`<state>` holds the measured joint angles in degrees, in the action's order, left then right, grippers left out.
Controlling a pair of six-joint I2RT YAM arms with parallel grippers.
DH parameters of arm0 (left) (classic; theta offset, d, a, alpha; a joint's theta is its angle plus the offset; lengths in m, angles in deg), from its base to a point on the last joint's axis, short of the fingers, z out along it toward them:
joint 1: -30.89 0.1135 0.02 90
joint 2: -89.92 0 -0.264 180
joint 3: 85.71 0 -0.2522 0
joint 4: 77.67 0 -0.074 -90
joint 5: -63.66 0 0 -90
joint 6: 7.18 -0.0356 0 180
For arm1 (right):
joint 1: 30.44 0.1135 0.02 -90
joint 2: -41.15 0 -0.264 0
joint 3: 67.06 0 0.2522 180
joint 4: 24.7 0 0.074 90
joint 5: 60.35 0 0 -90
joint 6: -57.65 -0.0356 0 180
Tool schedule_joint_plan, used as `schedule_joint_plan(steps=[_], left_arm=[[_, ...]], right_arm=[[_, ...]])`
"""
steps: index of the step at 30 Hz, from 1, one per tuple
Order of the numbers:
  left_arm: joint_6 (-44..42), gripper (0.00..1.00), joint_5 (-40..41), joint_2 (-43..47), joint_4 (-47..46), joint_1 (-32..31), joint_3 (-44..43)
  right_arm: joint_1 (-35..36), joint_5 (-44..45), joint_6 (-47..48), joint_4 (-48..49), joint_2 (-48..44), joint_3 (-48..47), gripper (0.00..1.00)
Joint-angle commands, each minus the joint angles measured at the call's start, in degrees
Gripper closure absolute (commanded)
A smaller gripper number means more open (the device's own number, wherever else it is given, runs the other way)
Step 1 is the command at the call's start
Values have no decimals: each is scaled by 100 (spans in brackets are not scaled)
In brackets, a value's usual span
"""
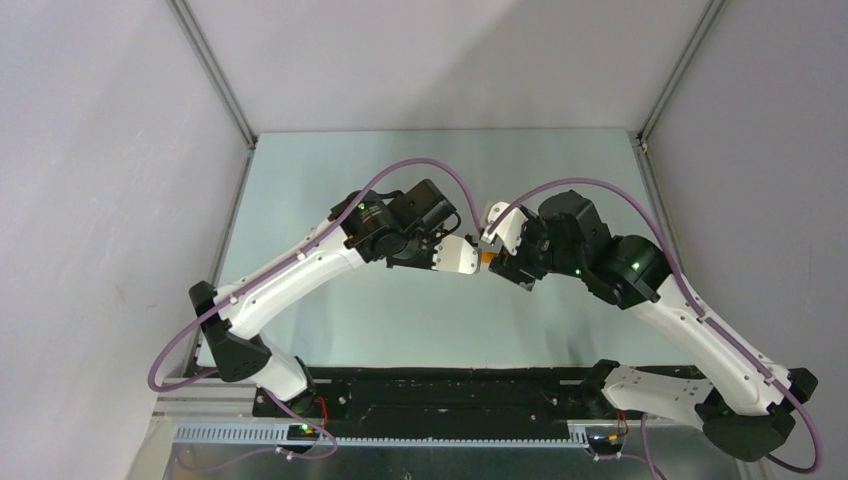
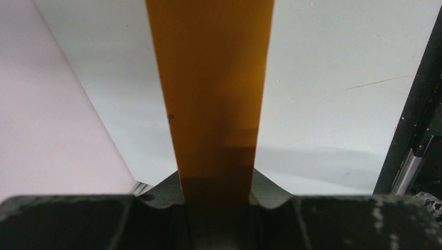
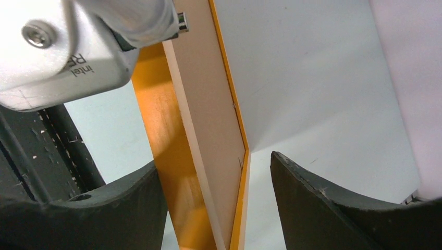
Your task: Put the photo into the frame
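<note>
The orange-tan frame (image 2: 211,94) is held on edge above the table. In the top view only a small orange bit of the frame (image 1: 486,259) shows between the two grippers. My left gripper (image 2: 216,182) is shut on one rail of it, and appears in the top view (image 1: 468,254). My right gripper (image 3: 212,161) is open with the frame (image 3: 156,114) between its fingers. Its left finger (image 3: 120,198) is against the orange rail and the right finger stands apart. A flat brown board (image 3: 208,104) lies inside the frame. The photo's printed side is not in view.
The pale table (image 1: 440,170) has grey walls on the left, right and back. A black rail (image 1: 430,385) runs along the near edge by the arm bases. The left arm's white wrist camera (image 3: 62,52) is close above the frame.
</note>
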<state>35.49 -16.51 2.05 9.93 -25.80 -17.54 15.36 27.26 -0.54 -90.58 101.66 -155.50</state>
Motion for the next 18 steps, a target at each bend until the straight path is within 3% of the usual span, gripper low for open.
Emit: schedule_joint_plan(steps=[1,11,18], left_arm=[[242,100,-418,136,-540,-33,-373],[289,100,-449,230,-545,14,-129],[305,100,-471,155,-541,11,-172]], right_arm=[[33,165,291,-218,104,329,29],[-940,-999,211,-183,-12,348,30],[-992,-1216,67,-226,82,348,30]])
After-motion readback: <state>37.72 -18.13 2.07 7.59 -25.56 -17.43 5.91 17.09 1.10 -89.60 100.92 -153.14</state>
